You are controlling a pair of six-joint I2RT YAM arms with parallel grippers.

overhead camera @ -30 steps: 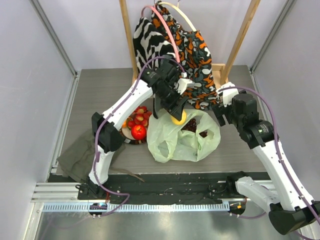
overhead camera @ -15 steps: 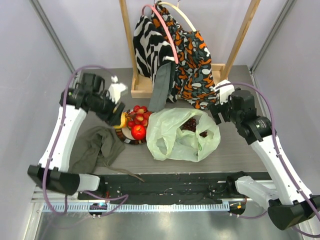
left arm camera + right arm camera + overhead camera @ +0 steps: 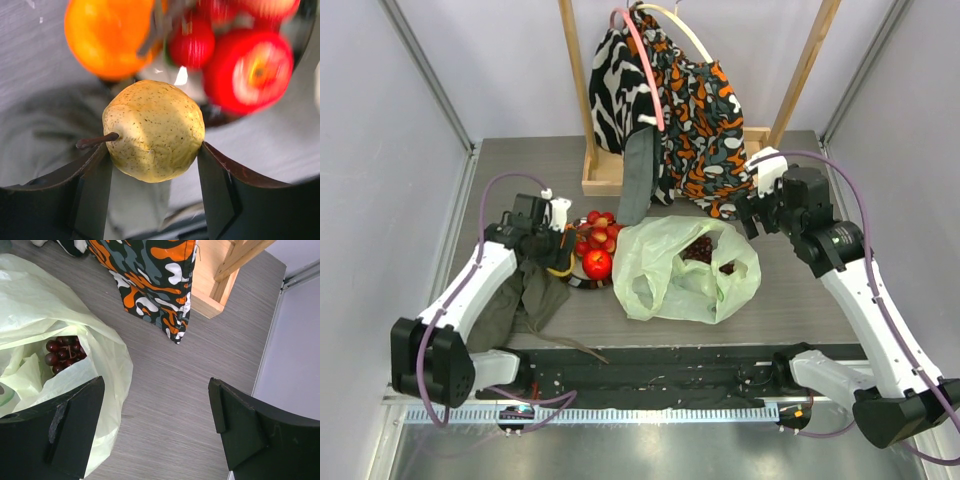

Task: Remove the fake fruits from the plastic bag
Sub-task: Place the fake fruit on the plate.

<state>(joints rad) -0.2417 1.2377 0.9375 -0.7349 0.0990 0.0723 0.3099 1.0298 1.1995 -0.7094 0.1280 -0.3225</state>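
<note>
My left gripper [image 3: 557, 258] [image 3: 155, 147] is shut on a yellow speckled fake fruit [image 3: 150, 120] with a brown stem and holds it just above the left edge of the dark-rimmed plate [image 3: 576, 282]. On the plate lie a red apple [image 3: 597, 263] [image 3: 250, 70], small round red-and-yellow fruits and an orange piece [image 3: 112, 35]. The pale-green plastic bag [image 3: 670, 285] [image 3: 107, 355] lies open right of the plate, with a dark grape bunch [image 3: 700, 250] [image 3: 62, 352] inside. My right gripper [image 3: 752, 215] [image 3: 156, 382] is open and empty above the table at the bag's far right edge.
An olive-grey cloth [image 3: 515, 300] lies under my left arm. Patterned garments [image 3: 690, 110] [image 3: 145, 280] hang from a wooden rack [image 3: 590, 180] at the back, reaching down close behind the bag. Side walls stand left and right.
My left arm has carried the yellow fruit from the bag's mouth out to the left, then down to the plate's left edge. The right arm has barely moved.
</note>
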